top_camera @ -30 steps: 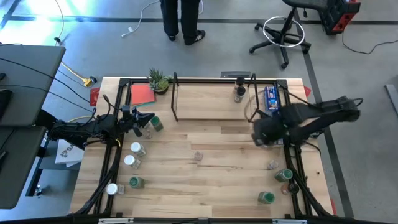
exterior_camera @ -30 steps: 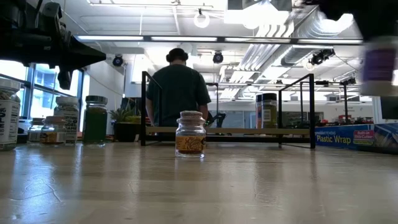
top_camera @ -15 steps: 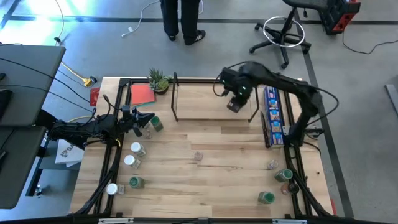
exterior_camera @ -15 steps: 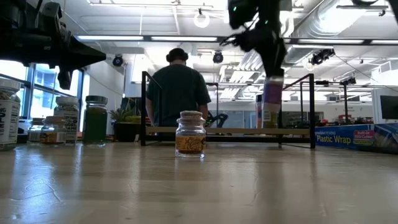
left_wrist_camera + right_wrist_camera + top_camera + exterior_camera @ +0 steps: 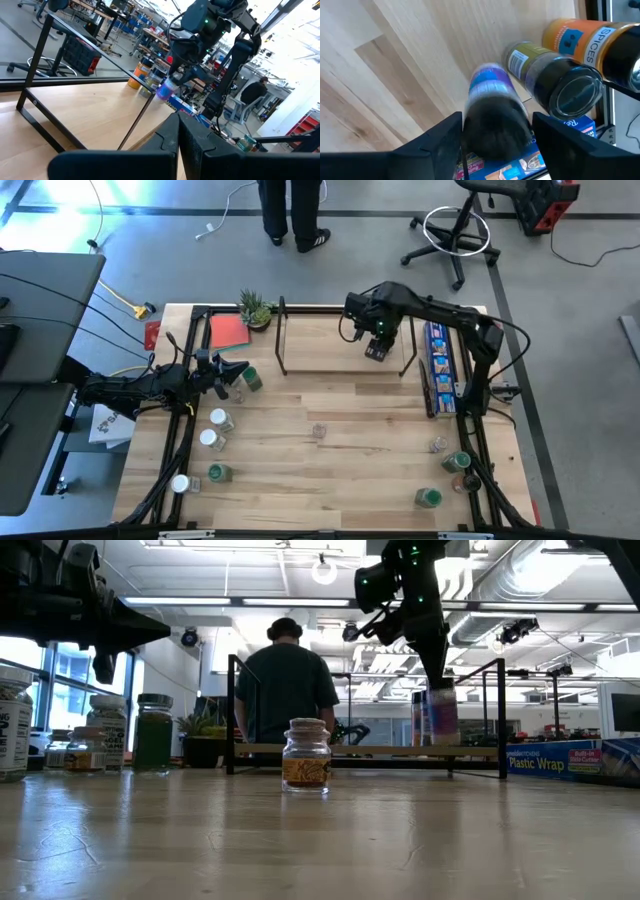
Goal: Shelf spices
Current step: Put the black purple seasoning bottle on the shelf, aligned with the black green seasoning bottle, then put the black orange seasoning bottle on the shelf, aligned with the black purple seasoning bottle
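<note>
Hovering over the shelf, a light-wood board in a thin black metal frame, the right claw has its fingers apart on either side of a cylindrical purple-labelled jar; whether they touch it cannot be told. Two more round jars stand on the shelf just beside it. Off the shelf's left end, the left claw is pressed together. A glass jar sits on the tabletop in front of the shelf.

Light-wood shelf with black frame at table's 12 o'clock, carrying two upright jars at its far right. Purple-labelled jar upright just above its deck. Remaining spices scattered at 8 to 10 o'clock, the centre and 4 o'clock.
</note>
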Controlling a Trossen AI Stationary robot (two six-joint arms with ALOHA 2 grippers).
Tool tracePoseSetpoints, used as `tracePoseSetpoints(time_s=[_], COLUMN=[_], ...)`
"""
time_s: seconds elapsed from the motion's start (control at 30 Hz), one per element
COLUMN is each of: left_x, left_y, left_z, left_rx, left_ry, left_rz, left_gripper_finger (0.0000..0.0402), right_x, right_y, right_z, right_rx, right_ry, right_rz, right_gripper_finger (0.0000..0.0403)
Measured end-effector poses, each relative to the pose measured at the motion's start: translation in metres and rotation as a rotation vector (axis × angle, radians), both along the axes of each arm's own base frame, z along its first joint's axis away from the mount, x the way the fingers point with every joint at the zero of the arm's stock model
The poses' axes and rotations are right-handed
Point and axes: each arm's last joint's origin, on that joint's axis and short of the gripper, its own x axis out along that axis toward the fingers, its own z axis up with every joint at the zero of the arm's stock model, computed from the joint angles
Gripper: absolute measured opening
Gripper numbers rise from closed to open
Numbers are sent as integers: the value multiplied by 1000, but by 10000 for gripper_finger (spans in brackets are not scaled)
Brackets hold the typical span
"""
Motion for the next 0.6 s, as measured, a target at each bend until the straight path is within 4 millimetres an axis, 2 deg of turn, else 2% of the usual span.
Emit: tracePoseSetpoints(time_s=[0.37,0.47,0.6], left_x=[0,0,0], left_y=[0,0,0], left_z=[0,0,0], left_rx=[0,0,0], left_ry=[0,-1,-2], left_rz=[0,0,0], left_gripper_finger=[1,1,1], right_x=[-1,-2,-3], right_y=[1,2,11], right_z=[4,16,43], right_rx=[-20,-42,-105], right_ry=[-7,-45,-129], right_rz=[1,-22,-56], right_gripper_finger=[246,247,247])
